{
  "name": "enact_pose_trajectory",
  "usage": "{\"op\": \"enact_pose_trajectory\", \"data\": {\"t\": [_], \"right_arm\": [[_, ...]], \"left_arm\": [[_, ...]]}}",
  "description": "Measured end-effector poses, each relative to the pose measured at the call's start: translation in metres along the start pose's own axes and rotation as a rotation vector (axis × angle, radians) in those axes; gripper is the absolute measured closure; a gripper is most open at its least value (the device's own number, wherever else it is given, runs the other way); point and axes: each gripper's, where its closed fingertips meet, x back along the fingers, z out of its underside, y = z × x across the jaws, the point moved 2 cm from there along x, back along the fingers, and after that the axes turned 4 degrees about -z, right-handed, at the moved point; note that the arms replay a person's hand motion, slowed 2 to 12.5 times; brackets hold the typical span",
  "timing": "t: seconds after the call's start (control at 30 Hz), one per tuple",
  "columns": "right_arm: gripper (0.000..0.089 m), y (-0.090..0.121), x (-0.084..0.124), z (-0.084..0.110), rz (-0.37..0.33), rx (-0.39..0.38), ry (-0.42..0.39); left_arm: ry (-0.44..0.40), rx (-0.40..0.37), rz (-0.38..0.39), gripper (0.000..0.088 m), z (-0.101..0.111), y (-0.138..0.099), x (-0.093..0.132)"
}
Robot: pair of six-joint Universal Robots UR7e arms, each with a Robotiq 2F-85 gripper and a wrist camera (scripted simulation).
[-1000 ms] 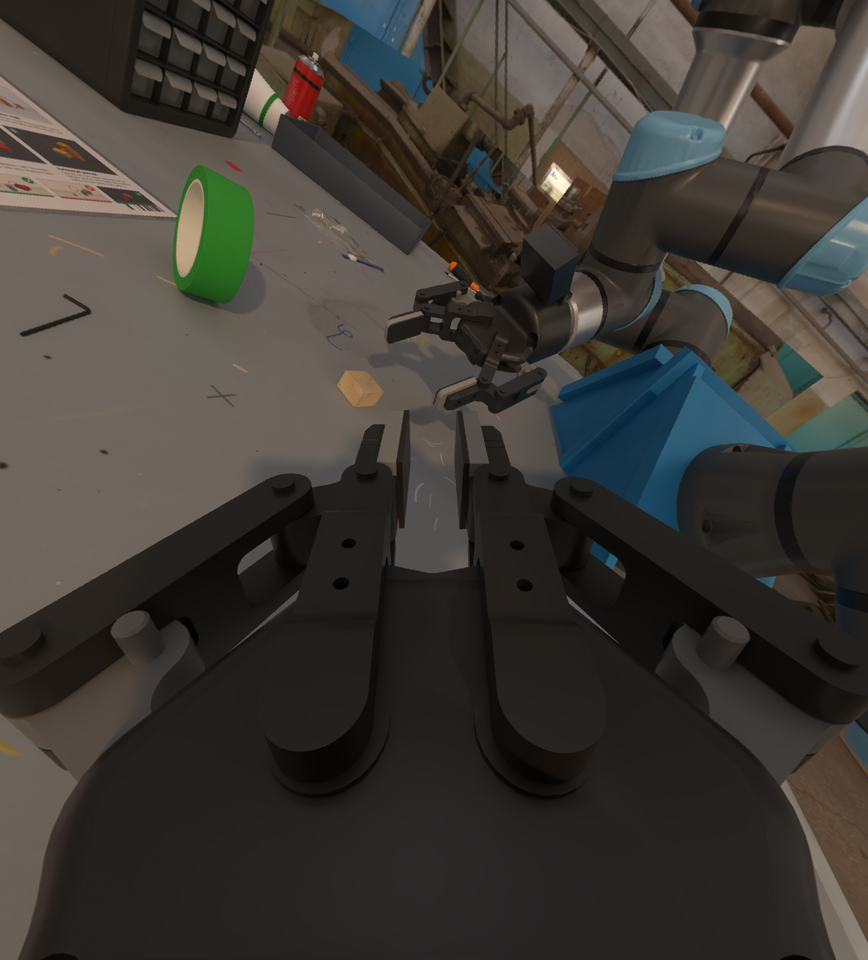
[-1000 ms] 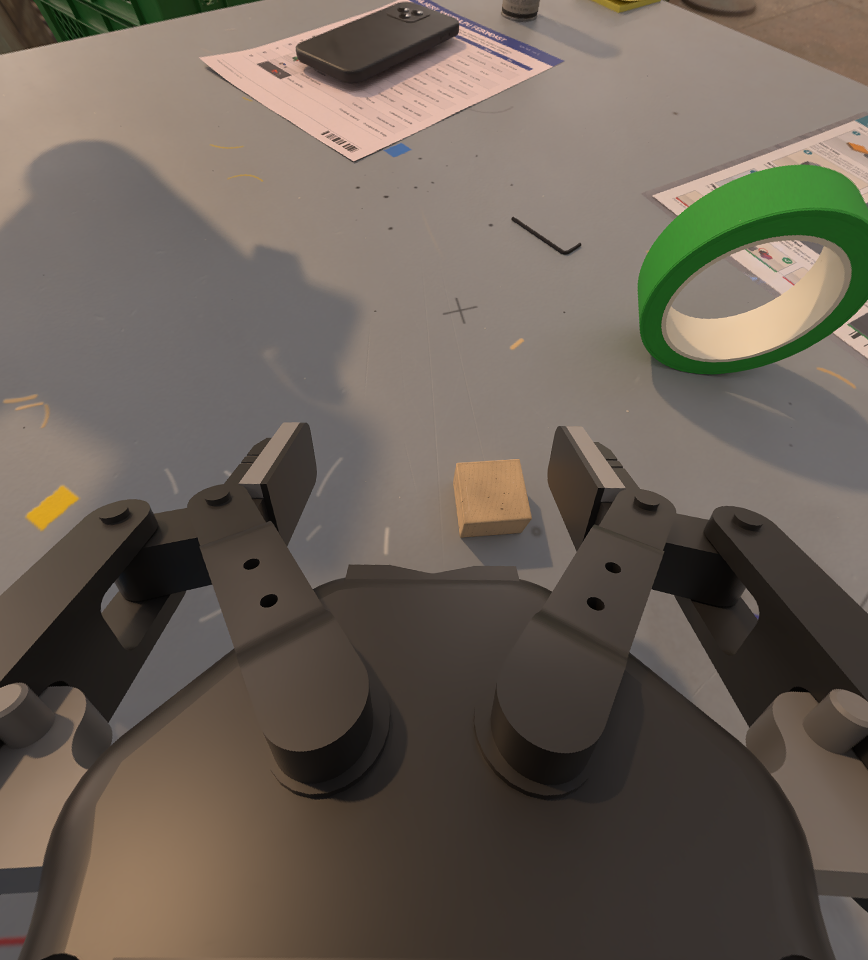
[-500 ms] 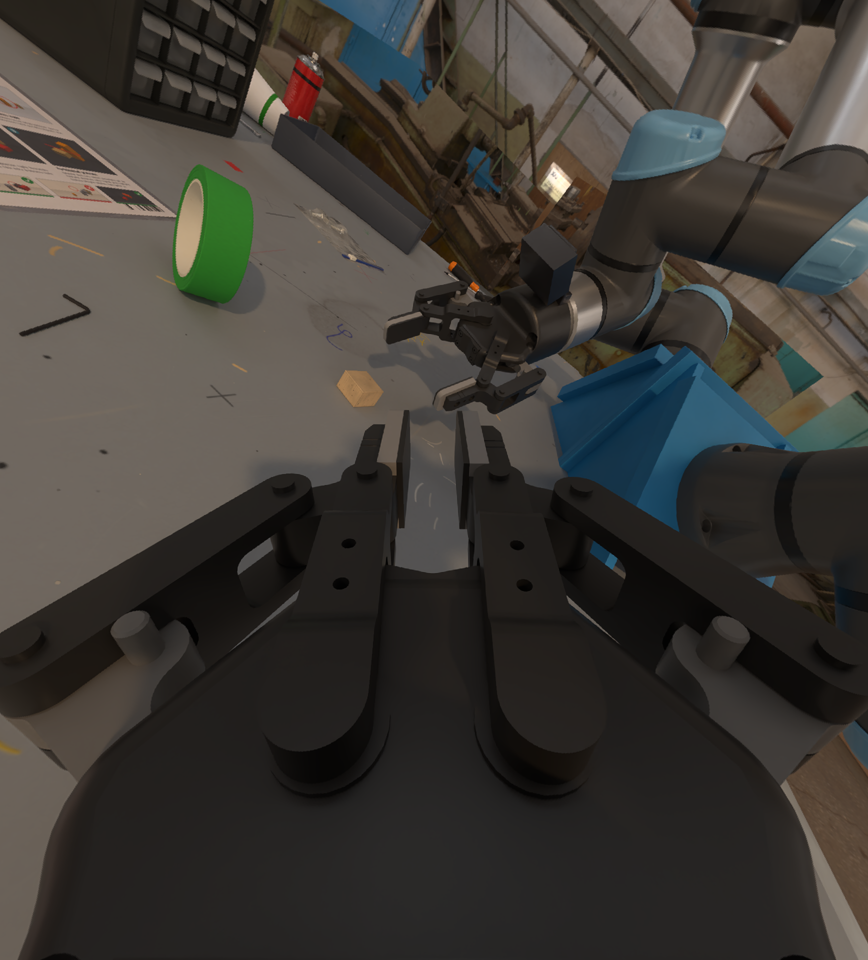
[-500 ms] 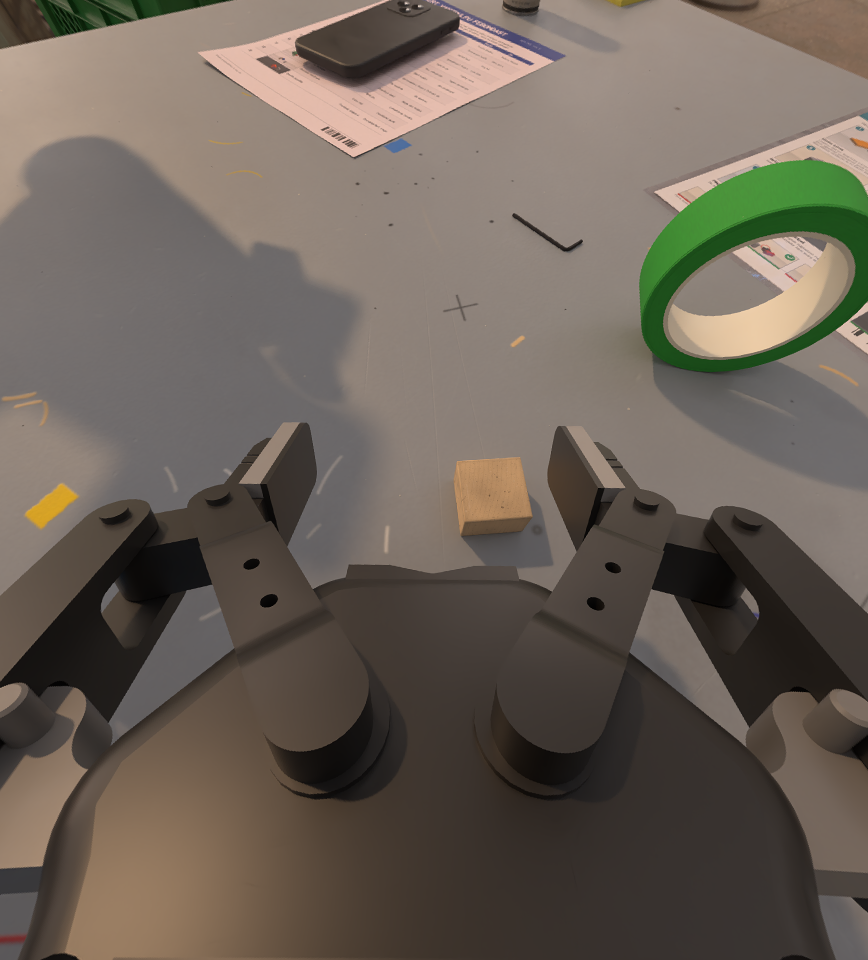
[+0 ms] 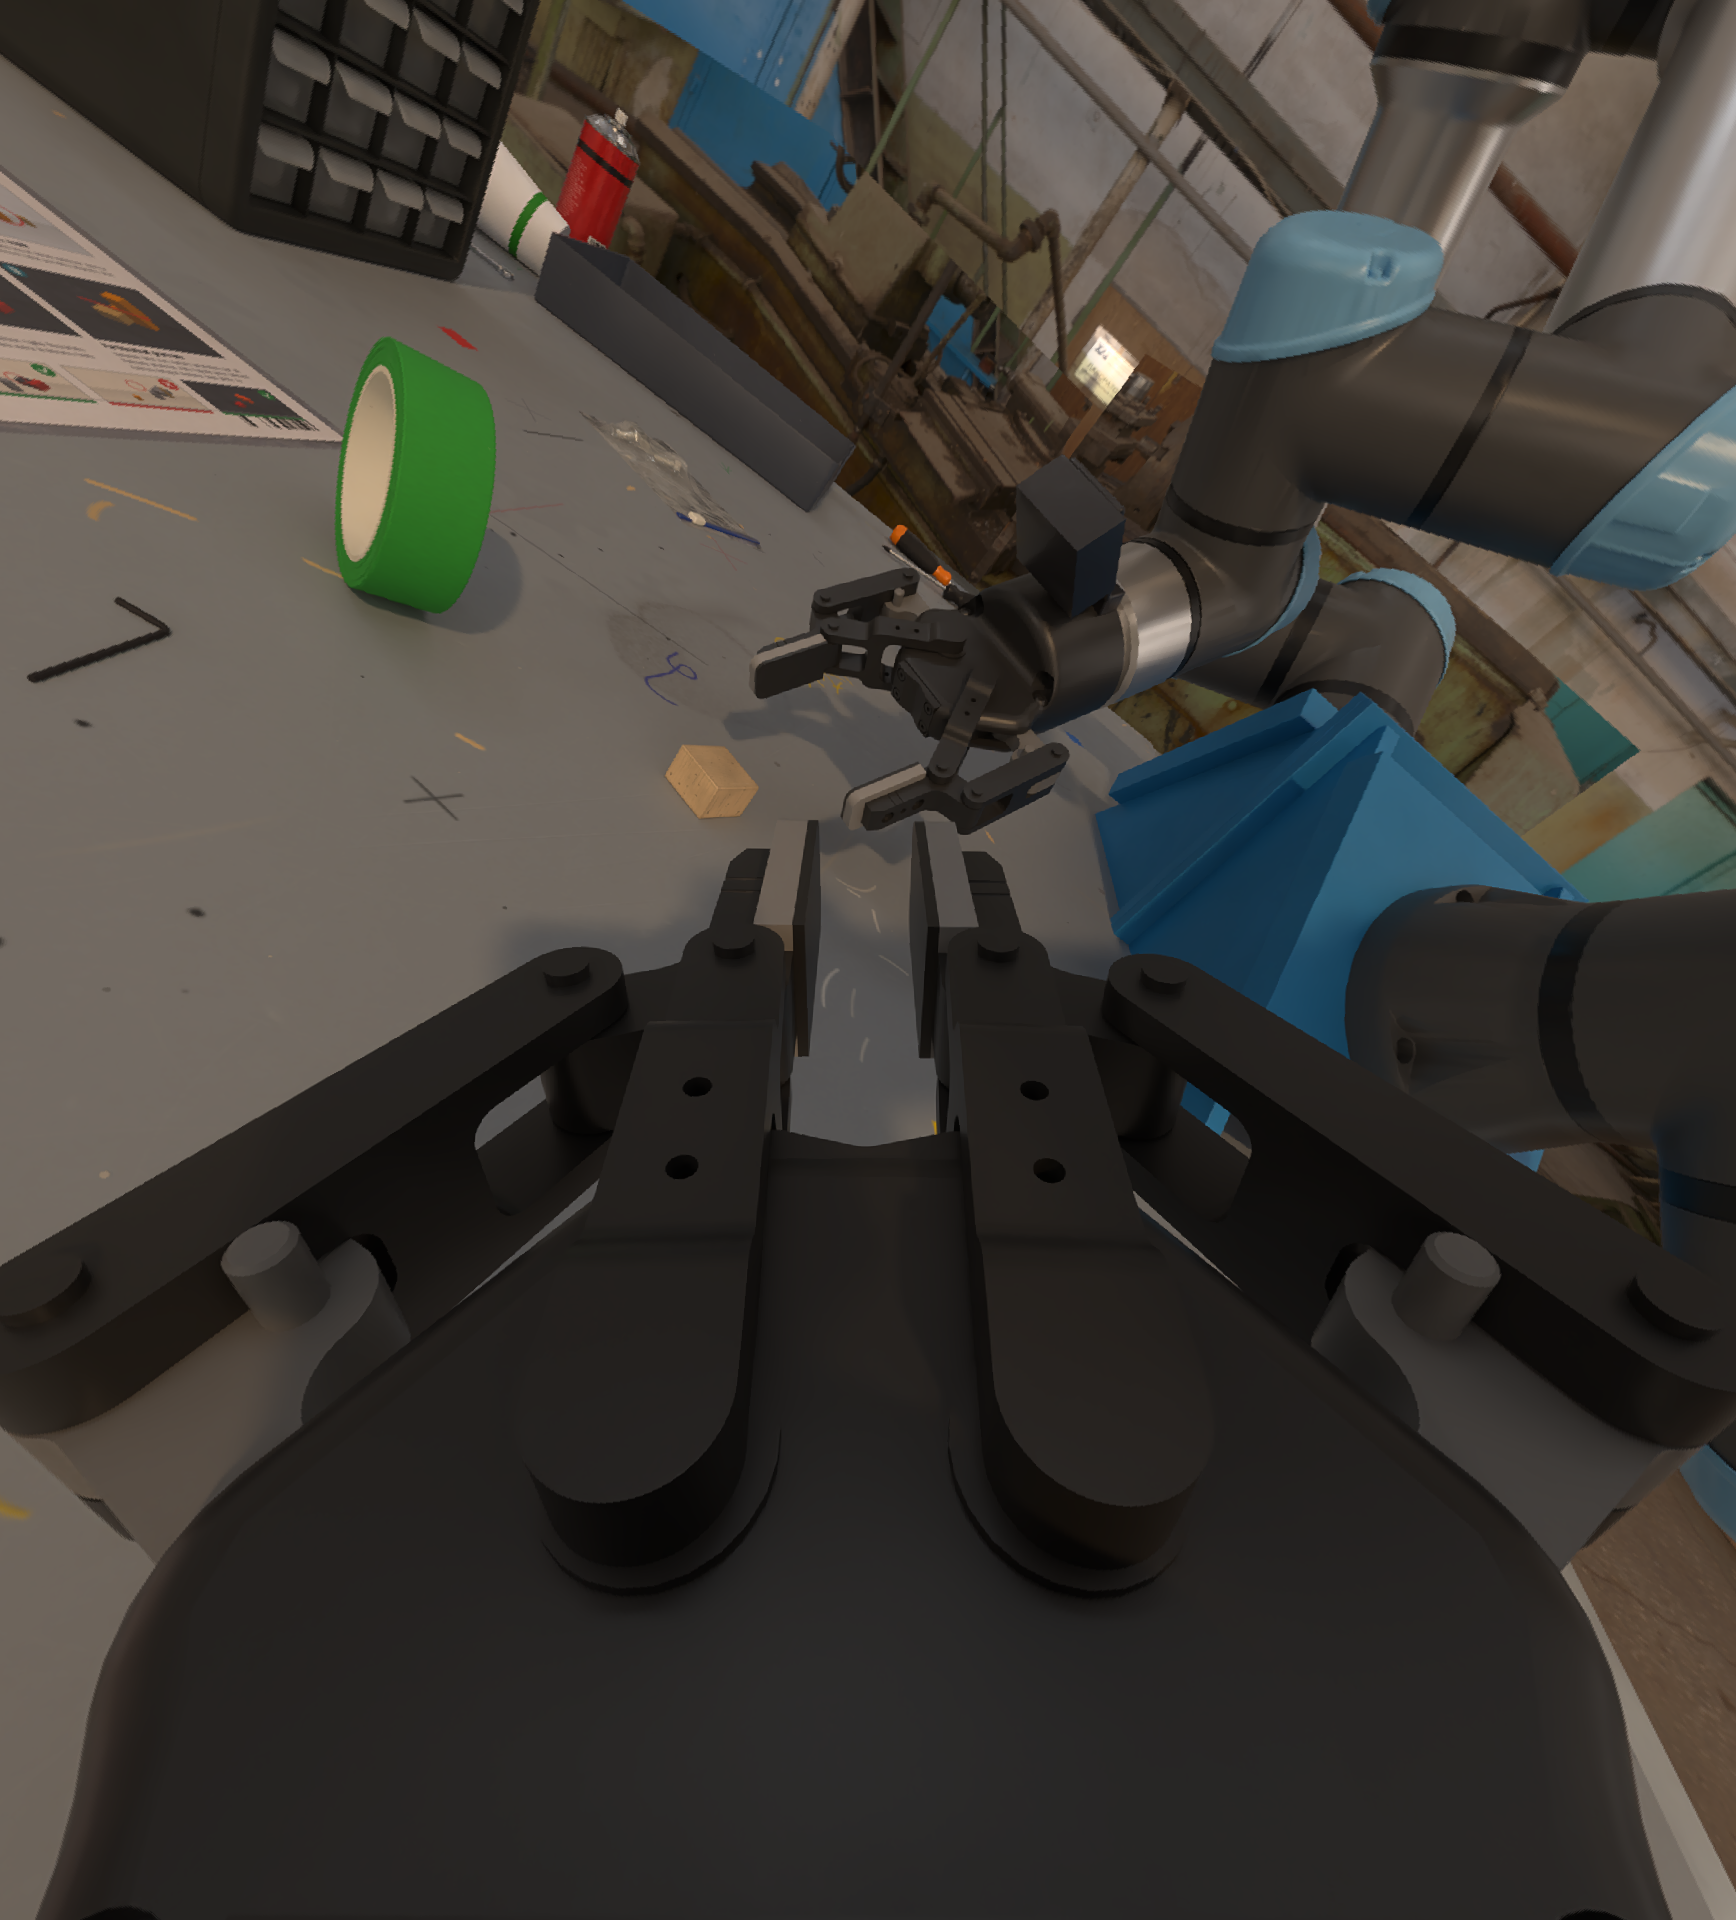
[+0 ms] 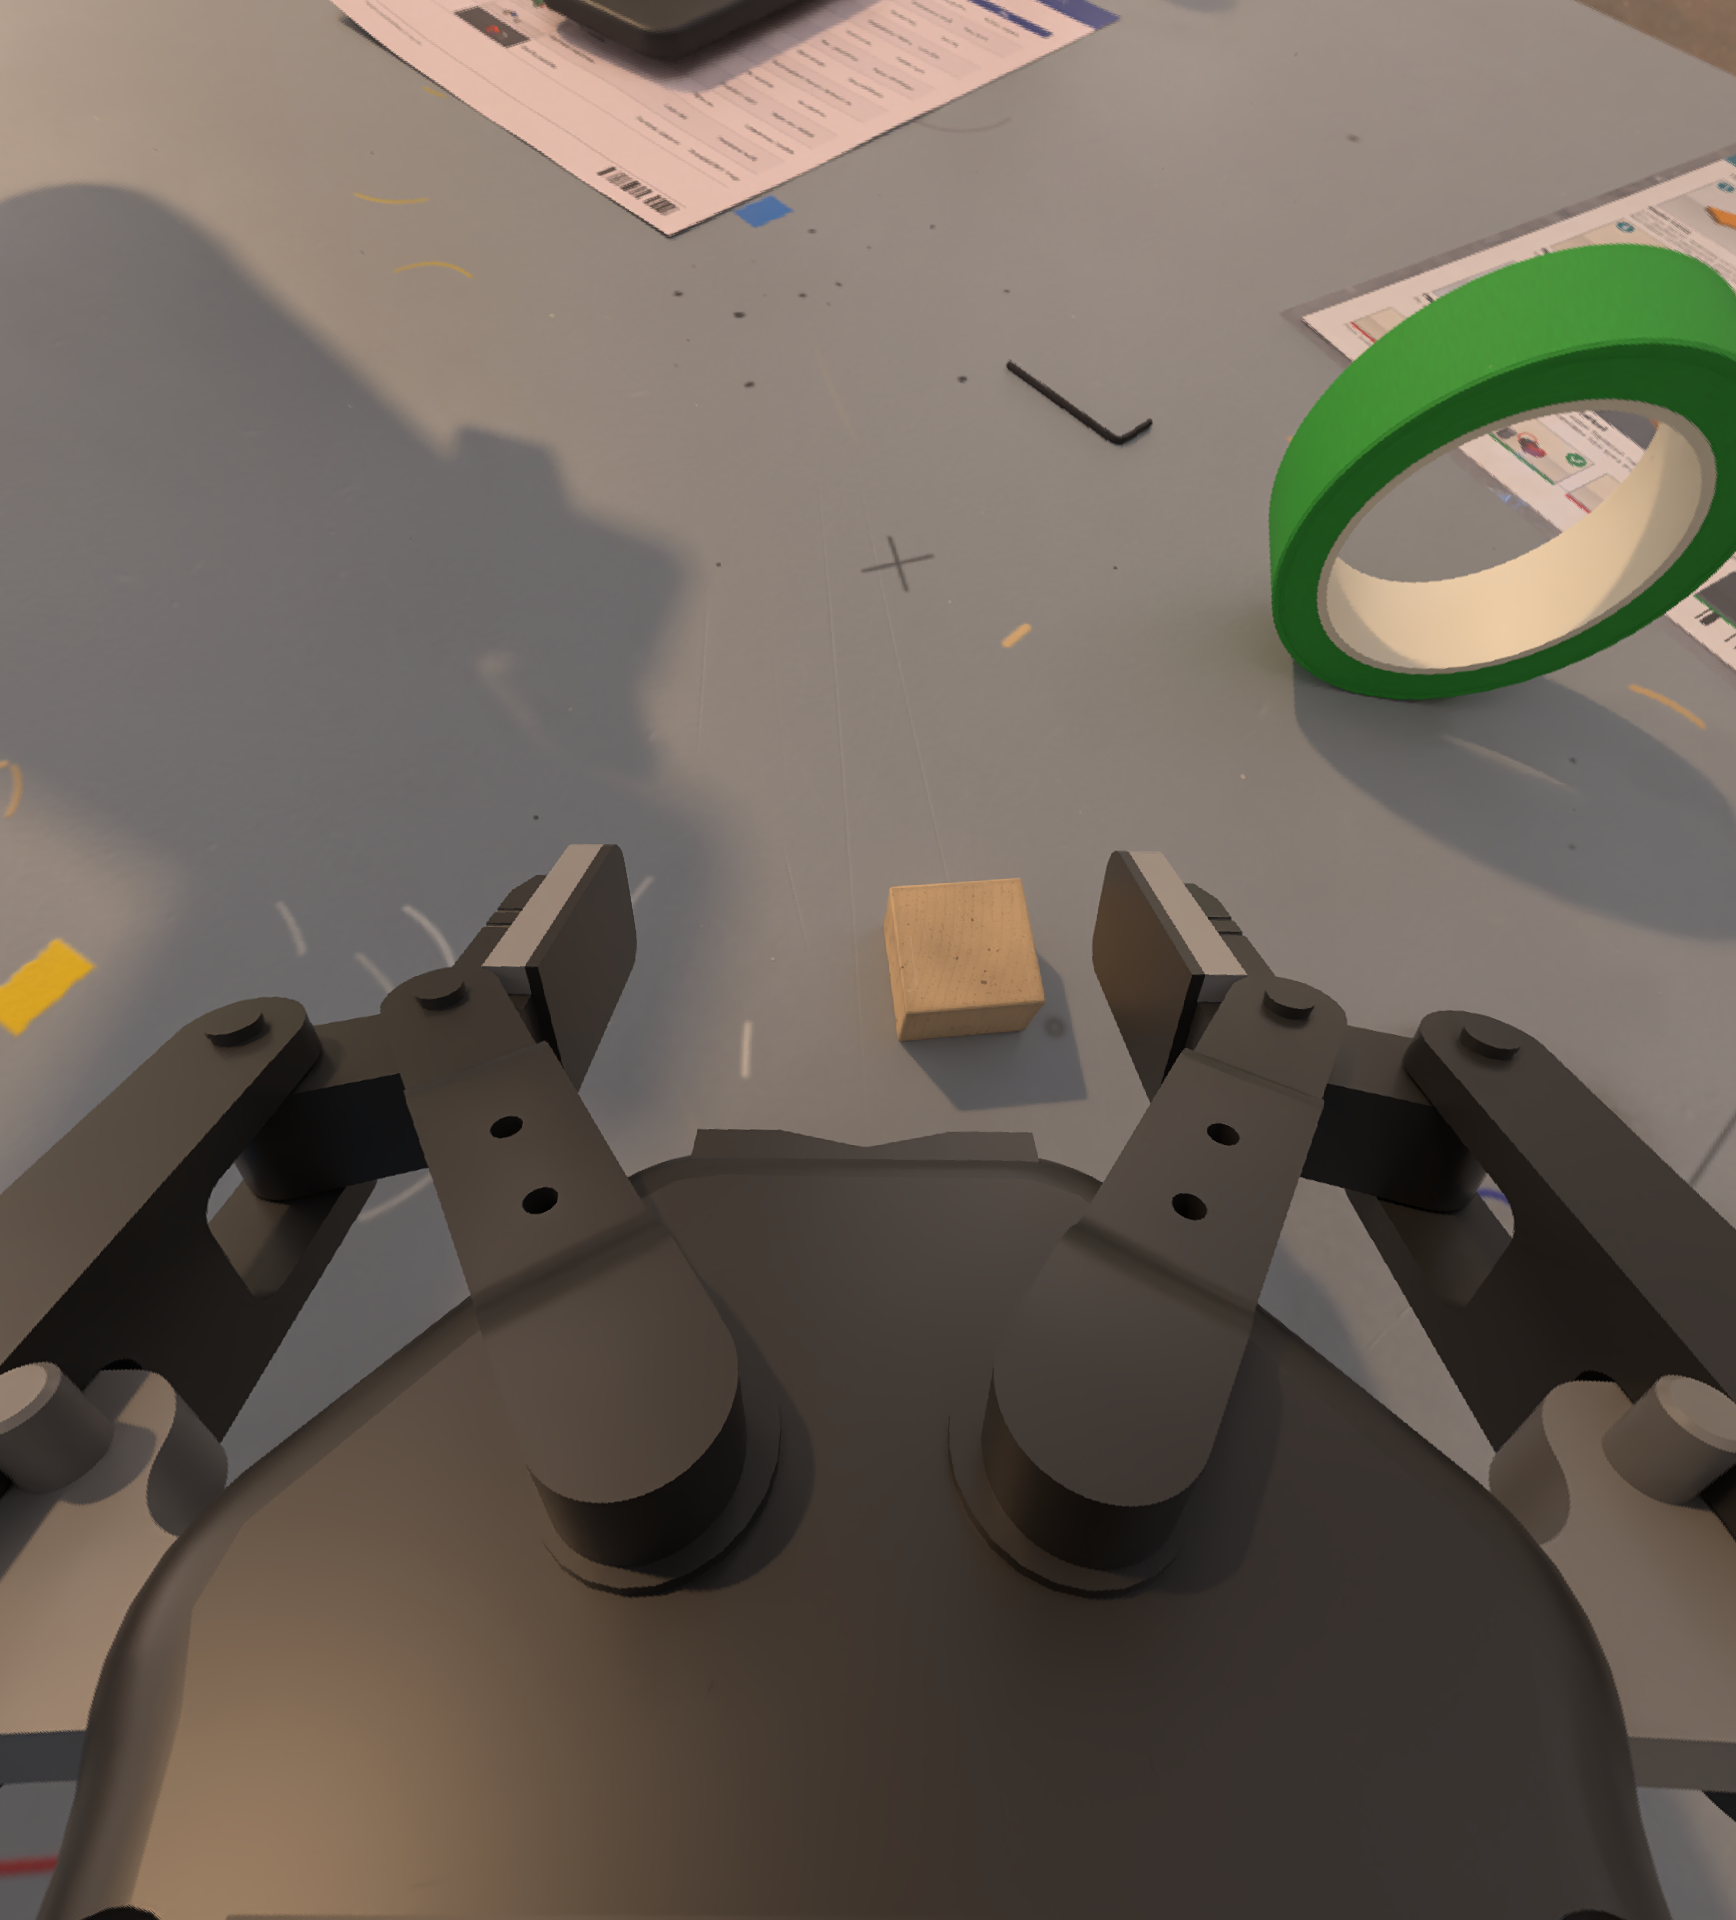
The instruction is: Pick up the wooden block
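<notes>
The wooden block (image 6: pixel 963 956) is a small pale cube that lies on the grey table (image 6: pixel 428 623). My right gripper (image 6: pixel 859 883) is open and hovers low over it. The block sits between the two fingers, nearer the right-hand one, and touches neither. The left wrist view shows the block (image 5: pixel 710 781) just left of the open right gripper (image 5: pixel 814 738). My left gripper (image 5: pixel 864 883) is empty, its pads nearly together with a narrow gap. It stays a short way back from the block.
A green tape roll (image 6: pixel 1529 468) stands on edge to the right of the block. A black hex key (image 6: pixel 1082 405) and printed sheets (image 6: pixel 739 125) lie beyond. A black drawer cabinet (image 5: pixel 251 104), a red can (image 5: pixel 597 177) and a grey tray (image 5: pixel 687 364) stand at the table's back.
My right gripper has moved forward and lower toward the block, still open. The block has not moved, and my left gripper has shifted slightly.
</notes>
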Motion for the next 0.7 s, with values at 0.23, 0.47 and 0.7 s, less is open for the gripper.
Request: {"op": "enact_pose_trajectory", "data": {"t": [0.23, 0.47, 0.7], "right_arm": [[0.0131, -0.0041, 0.0000, 0.0036, 0.005, -0.018, 0.018], [0.0145, -0.0070, 0.0004, 0.0047, 0.002, -0.043, 0.024], [0.0155, -0.0088, -0.0010, 0.0067, 0.005, -0.038, 0.053]], "left_arm": [[-0.008, -0.006, 0.004, 0.0724, -0.0023, -0.0026, 0.0013], [-0.011, -0.011, 0.005, 0.0724, -0.0033, -0.0041, 0.0018], [-0.010, -0.015, 0.007, 0.0723, -0.0035, -0.0054, 0.0017]]}}
